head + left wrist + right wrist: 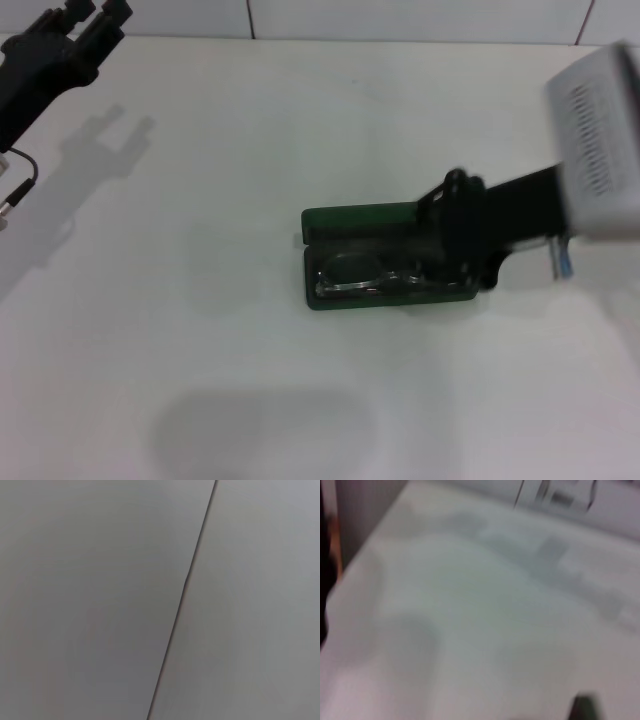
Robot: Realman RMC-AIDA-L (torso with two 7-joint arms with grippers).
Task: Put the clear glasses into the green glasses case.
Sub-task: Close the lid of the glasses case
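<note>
Inside the open green case [345,218], clear glasses [352,274] lie placed; right gripper [455,262] at its right end, jaws unreadable. Next: withdraw. Left gripper [95,20] parked far off.

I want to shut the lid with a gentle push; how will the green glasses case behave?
The green glasses case lies flat and low on the white table, so tipping seems unlikely. On that smooth top it may slide rather than stay put. The clear glasses look thin, so go gently. The right tool is at its end.
</note>
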